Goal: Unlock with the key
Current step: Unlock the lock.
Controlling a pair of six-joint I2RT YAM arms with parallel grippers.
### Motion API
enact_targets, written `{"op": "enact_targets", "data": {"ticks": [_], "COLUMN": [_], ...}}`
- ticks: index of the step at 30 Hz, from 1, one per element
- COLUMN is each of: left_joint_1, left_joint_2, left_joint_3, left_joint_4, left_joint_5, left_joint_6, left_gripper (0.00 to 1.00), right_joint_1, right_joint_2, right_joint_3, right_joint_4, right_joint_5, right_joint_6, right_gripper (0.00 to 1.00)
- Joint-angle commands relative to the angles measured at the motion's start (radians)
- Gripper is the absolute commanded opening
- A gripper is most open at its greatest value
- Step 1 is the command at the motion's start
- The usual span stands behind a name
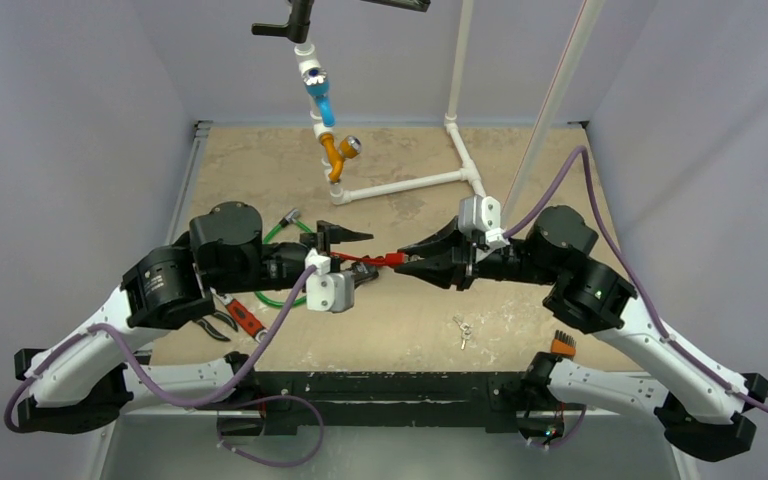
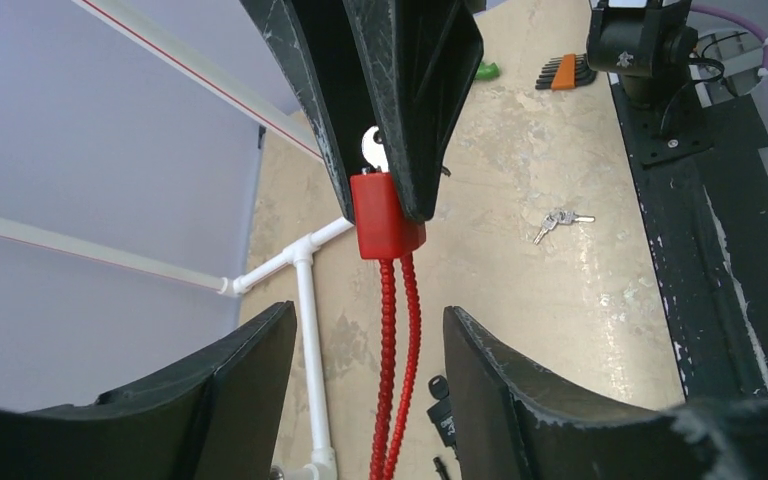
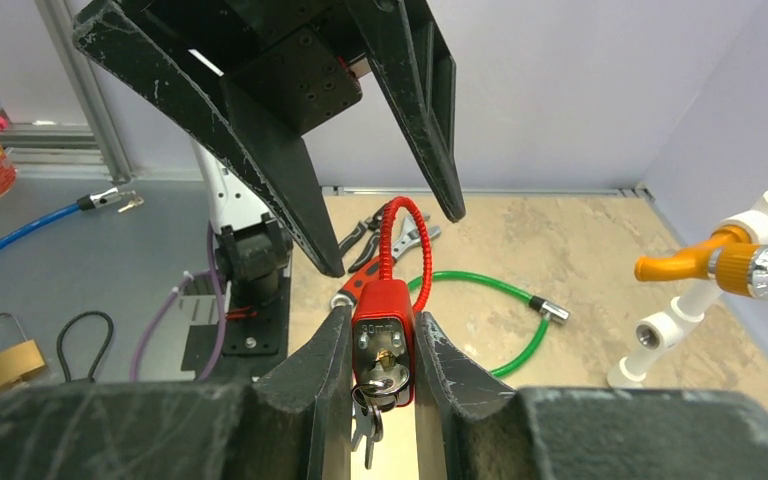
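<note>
red padlock (image 3: 382, 318) gripped in right claw (image 3: 382, 322), key (image 3: 369, 420) at its base

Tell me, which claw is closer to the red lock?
Right. The right claw is clamped on the red lock; the left claw sits open just beyond it, straddling its red cable.

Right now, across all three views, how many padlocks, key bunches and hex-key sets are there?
Padlocks: 2, the red padlock and the brass padlock
Key bunches: 2, the inserted key bunch in the red padlock, and the loose key bunch on the table
Hex-key sets: 1, the hex-key set
Total: 5
</note>
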Motion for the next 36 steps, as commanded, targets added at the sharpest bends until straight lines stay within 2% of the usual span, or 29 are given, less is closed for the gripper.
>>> {"op": "enact_targets", "data": {"ticks": [1, 5, 8, 11, 15, 26, 28, 29, 31, 32, 33, 36], "left_joint_1": [0.005, 0.005, 0.005, 0.008, 0.011, 0.035, 0.036, 0.036, 0.036, 0.036, 0.036, 0.032], "left_joint_2": [0.024, 0.036, 0.037, 0.031, 0.030, 0.008, 0.012, 0.015, 0.014, 0.014, 0.015, 0.023], "left_joint_3": [0.019, 0.016, 0.010, 0.001, 0.001, -0.029, -0.023, -0.018, 0.001, 0.014, 0.032, 0.082], "left_joint_4": [0.036, 0.035, 0.033, 0.054, 0.075, 0.068, 0.075, 0.076, 0.081, 0.081, 0.078, 0.047], "left_joint_5": [0.011, 0.023, 0.006, -0.016, -0.037, -0.053, -0.045, -0.045, -0.044, -0.036, -0.025, 0.043], "left_joint_6": [0.007, -0.014, -0.015, -0.011, -0.002, -0.002, 0.001, 0.007, 0.023, 0.030, 0.031, 0.033], "left_gripper": [0.54, 0.51, 0.43, 0.26, 0.00, 0.01, 0.12, 0.30, 0.78, 0.92, 0.98, 1.00], "right_joint_1": [-0.001, -0.001, -0.001, -0.001, -0.001, -0.003, -0.002, -0.001, -0.002, -0.001, -0.002, -0.003], "right_joint_2": [0.008, 0.009, 0.008, 0.008, -0.001, -0.105, -0.097, -0.089, -0.076, -0.073, -0.070, -0.049], "right_joint_3": [0.031, 0.021, 0.017, 0.016, 0.005, -0.008, -0.020, -0.025, -0.030, -0.032, -0.035, -0.033], "right_joint_4": [0.060, 0.112, 0.134, 0.131, 0.121, 0.069, 0.078, 0.080, 0.084, 0.086, 0.091, 0.121], "right_joint_5": [-0.030, -0.029, -0.026, -0.028, -0.012, 0.109, 0.093, 0.085, 0.079, 0.086, 0.096, 0.123], "right_joint_6": [0.037, 0.049, 0.058, 0.059, 0.057, 0.030, 0.046, 0.052, 0.055, 0.056, 0.058, 0.076], "right_gripper": [0.00, 0.00, 0.00, 0.00, 0.00, 0.00, 0.00, 0.00, 0.00, 0.00, 0.00, 0.00]}}
